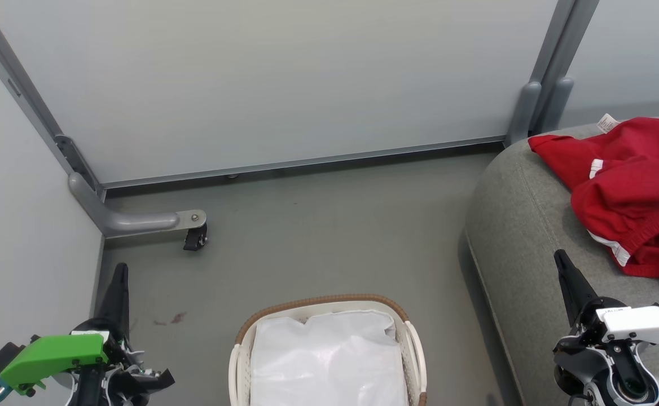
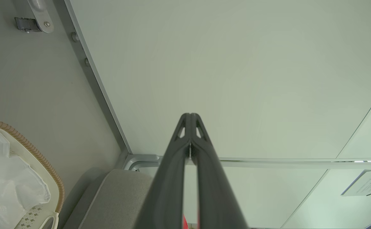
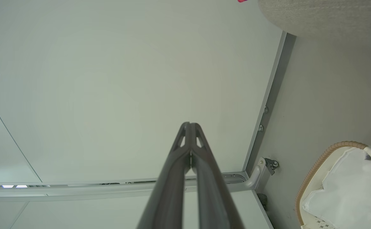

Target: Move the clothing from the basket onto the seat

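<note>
Head view: the basket [image 1: 321,300] stands on the floor [image 1: 318,225] at near centre, and what shows inside it is a white liner [image 1: 329,355]; its near end runs off the frame, so I cannot tell what lies there. The seat [image 1: 521,225] is to the right, close beside the basket. A red garment [image 1: 634,192] lies crumpled on the seat's top, toward its far right, with white trim and a white tag showing. The left gripper [image 1: 119,276] is up at near left and the right gripper [image 1: 561,262] at near right over the seat's edge. Both are closed and hold nothing.

Left wrist view: the left gripper [image 2: 190,118] has its fingers pressed together and empty, pointing at the pale wall [image 2: 223,63]. The basket [image 2: 30,148] rim and liner lie to the left, with a corner of the seat [image 2: 118,197] below.

Right wrist view: the right gripper [image 3: 190,128] is likewise closed and empty. The basket [image 3: 319,165] shows at lower right and the seat [image 3: 325,16] at upper right.

The garment looks like soft knit cloth: light, limp, not fragile, not slippery, and likely to drape and trail when lifted. If it needs moving, a raised fold or the thicker ribbed hem near its near edge seems the best place to pinch, as a bunched ridge gives narrow fingers more to bite than flat cloth. With the garment on the seat and the liner bare, the task looks near done.
</note>
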Robot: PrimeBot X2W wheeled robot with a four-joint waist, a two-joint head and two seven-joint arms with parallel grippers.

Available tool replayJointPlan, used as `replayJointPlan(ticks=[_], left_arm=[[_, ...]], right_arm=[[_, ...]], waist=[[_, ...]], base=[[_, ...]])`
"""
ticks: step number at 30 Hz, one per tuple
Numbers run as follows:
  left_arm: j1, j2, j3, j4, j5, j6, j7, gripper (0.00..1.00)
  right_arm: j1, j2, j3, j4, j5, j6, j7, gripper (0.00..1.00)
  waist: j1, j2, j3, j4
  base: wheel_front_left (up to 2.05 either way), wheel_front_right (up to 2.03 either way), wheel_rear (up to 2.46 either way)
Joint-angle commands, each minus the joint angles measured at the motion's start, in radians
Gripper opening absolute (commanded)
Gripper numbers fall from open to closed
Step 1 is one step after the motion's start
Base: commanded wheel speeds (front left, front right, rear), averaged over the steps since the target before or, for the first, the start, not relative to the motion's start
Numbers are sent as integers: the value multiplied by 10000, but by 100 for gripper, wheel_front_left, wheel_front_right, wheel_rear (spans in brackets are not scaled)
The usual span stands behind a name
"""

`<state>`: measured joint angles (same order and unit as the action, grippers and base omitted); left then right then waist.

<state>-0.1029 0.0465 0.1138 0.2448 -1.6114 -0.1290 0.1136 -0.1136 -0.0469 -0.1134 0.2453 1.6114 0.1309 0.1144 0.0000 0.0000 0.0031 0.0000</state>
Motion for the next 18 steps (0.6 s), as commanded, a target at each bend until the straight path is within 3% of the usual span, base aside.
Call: replayJointPlan(ticks=[1,18], left_arm=[[-109,69,23,-13,-30,-38,43,0],[-108,69,22,-14,-30,-38,42,0]], right_arm=[[109,-63,-23,-36,29,-3,33,0],[109,-63,-22,-35,30,-3,32,0]], waist=[[0,0,0,0],[0,0,0,0]], base=[[0,0,0],[0,0,0]])
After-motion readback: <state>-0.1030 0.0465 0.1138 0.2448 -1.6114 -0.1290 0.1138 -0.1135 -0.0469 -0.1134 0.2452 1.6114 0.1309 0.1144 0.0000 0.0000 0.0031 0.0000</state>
